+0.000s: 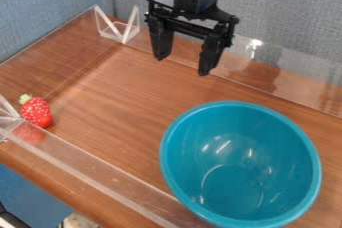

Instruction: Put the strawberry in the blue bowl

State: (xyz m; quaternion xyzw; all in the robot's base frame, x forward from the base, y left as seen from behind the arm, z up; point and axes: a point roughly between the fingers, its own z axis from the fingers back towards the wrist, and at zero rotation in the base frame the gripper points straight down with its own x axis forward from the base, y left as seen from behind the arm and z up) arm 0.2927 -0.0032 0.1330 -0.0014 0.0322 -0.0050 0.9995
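A small red strawberry (36,112) with a green top lies at the left edge of the wooden table, beside the clear wall there. The large teal-blue bowl (242,161) stands empty at the front right. My gripper (186,56) hangs over the back middle of the table, pointing down, with its two black fingers spread open and nothing between them. It is well apart from both the berry and the bowl.
A low clear plastic wall (94,168) runs around the wooden table (120,92). A clear bracket (118,24) stands at the back left corner. Blue backdrop surrounds the table.
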